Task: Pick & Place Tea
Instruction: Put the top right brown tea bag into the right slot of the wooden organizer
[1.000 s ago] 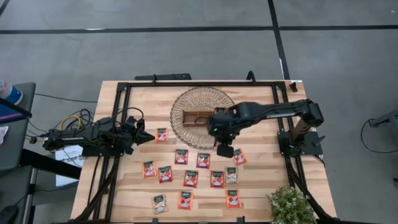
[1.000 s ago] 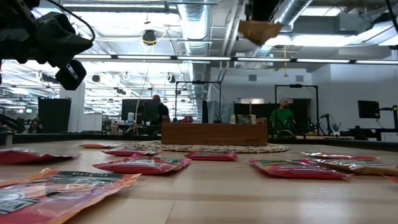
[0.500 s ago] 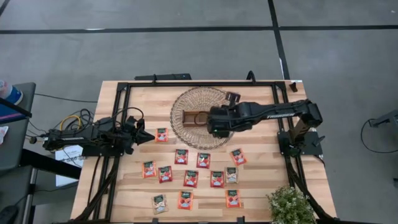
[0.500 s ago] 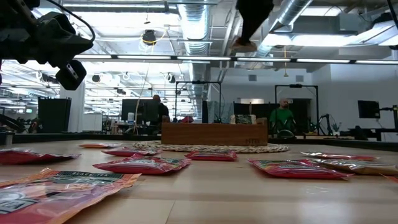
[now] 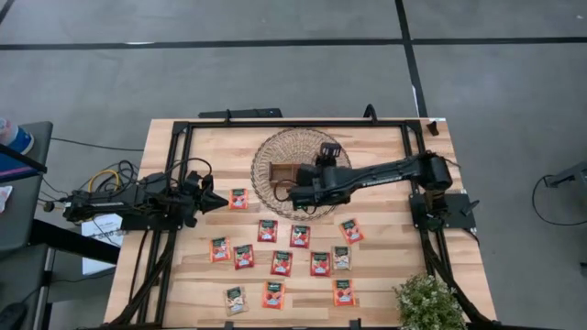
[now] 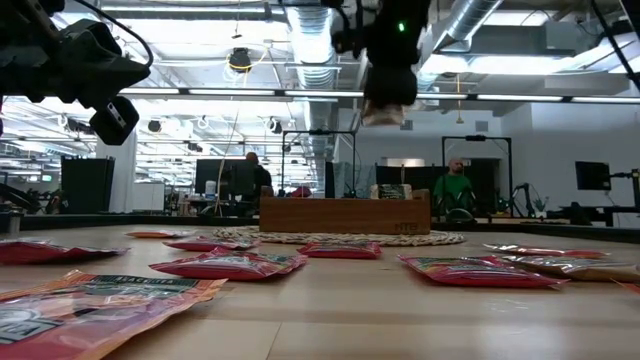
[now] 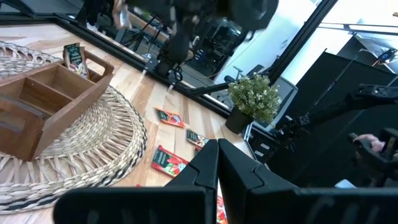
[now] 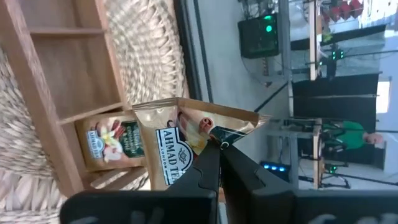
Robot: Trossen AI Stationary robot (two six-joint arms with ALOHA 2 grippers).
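Observation:
My right gripper [image 5: 295,189] hangs over the brown wooden tray [image 5: 281,173] on the round woven mat, shut on a pale beige tea sachet [image 8: 177,146]. In the low view the sachet [image 6: 383,113] shows under the gripper, well above the tray [image 6: 345,214]. One beige sachet [image 8: 111,140] lies in a tray compartment. Several red-orange sachets [image 5: 267,230] lie flat on the table nearer the near edge. My left gripper [image 5: 223,203] waits shut at the table's left, beside one red sachet [image 5: 238,198]. My right gripper pinches the beige sachet between its two fingers at one edge [image 8: 200,133], slanting down. The sachet is lifted clear and sticks out below the fingertips, tilted, over the tray.
The woven mat [image 5: 316,147] lies under the tray at the table's far middle. A potted plant [image 5: 427,302] stands at the near right corner. Black frame rails [image 5: 174,174] run along the table's sides. People stand in the room behind the table [image 6: 455,185].
My right gripper, still shut on the beige sachet, has moved from above the sachets near the table's middle toward the far edge, and now hangs over the tray. Its wrist has turned on the way.

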